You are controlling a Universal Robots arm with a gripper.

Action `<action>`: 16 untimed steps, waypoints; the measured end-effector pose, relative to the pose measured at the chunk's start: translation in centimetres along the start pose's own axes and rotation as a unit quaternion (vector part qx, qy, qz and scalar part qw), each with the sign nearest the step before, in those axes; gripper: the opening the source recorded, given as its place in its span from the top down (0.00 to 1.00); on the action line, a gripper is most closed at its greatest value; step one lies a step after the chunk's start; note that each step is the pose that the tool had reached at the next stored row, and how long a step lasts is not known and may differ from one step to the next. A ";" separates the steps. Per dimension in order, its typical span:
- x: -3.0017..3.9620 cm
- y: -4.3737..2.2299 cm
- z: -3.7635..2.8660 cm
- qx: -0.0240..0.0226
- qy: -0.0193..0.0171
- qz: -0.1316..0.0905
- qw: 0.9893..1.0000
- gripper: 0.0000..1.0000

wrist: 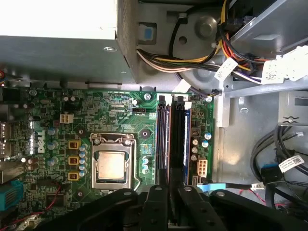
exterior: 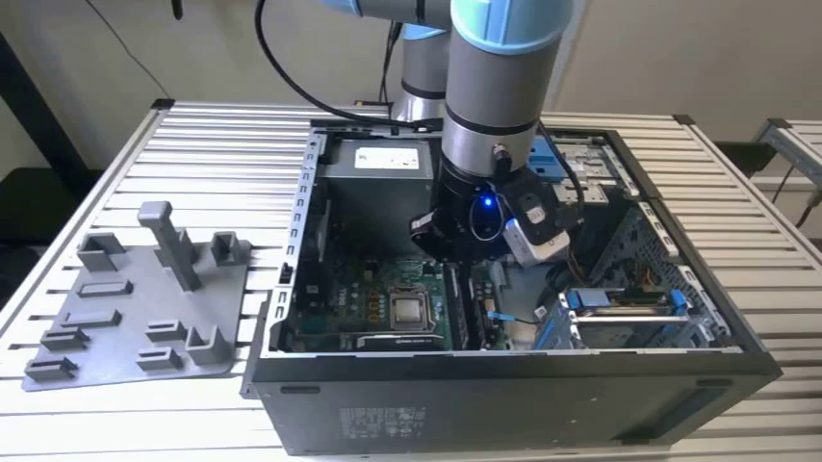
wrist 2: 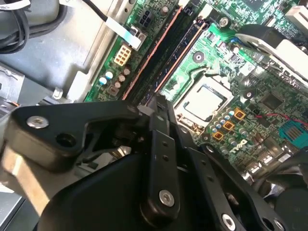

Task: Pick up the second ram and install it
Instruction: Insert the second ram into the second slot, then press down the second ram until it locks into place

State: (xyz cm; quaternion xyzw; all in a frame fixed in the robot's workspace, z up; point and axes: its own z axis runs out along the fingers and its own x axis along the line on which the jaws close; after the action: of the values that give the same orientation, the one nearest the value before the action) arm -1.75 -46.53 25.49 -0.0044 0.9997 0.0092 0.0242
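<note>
My gripper (wrist: 173,193) is down inside the open computer case (exterior: 289,289), over the memory slots of the green motherboard (wrist: 96,110). In both wrist views its black fingers (wrist: 156,202) close on the middle of the second ram (wrist: 179,139), a long dark stick standing in the slot nearest the board's edge. That ram (wrist 2: 161,48) runs away from the fingertips (wrist 2: 159,103) along the slot. Another dark stick (wrist: 162,139) sits in the neighbouring slot, on the processor side. In the exterior view the gripper (exterior: 460,252) is low over the board.
The silver processor socket (wrist: 111,163) lies beside the slots. Cable bundles (wrist: 192,57) and a drive cage (exterior: 629,308) crowd the case's far side. A grey plastic tray (exterior: 129,308) with raised blocks lies on the slatted table at the exterior view's left.
</note>
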 end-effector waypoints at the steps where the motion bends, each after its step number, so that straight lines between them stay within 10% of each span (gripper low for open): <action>1: 0.00 0.00 0.00 0.000 0.000 0.000 1.000 0.86; 16: 0.00 0.00 0.00 0.000 0.000 0.000 1.000 0.89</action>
State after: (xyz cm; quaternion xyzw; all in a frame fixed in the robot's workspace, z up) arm -1.76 -46.53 25.48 -0.0044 0.9996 0.0092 0.0246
